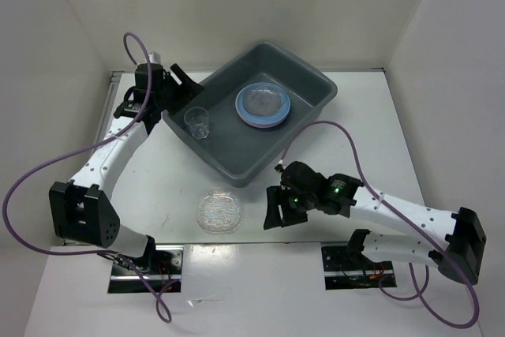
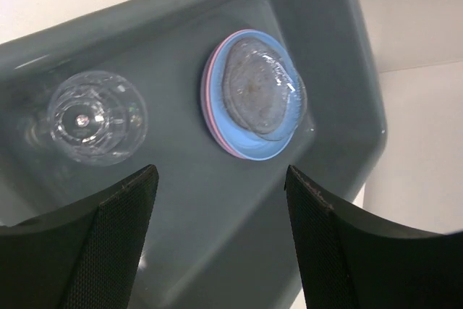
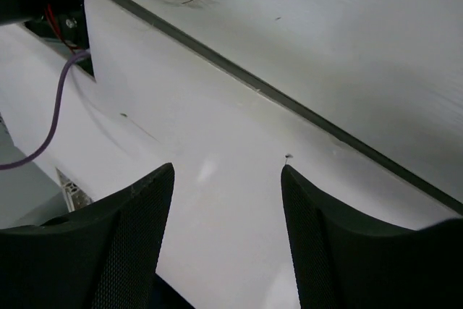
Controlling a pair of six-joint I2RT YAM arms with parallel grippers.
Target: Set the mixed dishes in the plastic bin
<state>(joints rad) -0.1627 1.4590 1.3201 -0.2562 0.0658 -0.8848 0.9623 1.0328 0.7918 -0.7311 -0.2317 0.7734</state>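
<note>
The dark grey plastic bin lies at the table's back centre. Inside it is a stack of round plates with a blue one on top, a pink rim beneath and a clear glass dish resting on them. A small clear cup stands upright in the bin's near-left corner. My left gripper hovers open over the bin's left rim, nothing between its fingers. A clear textured glass plate lies on the table in front of the bin. My right gripper is open and empty to that plate's right.
White walls enclose the table on three sides. A dark seam runs along the table's near edge. Purple cables trail from both arms, and the arm mounts sit at the front edge.
</note>
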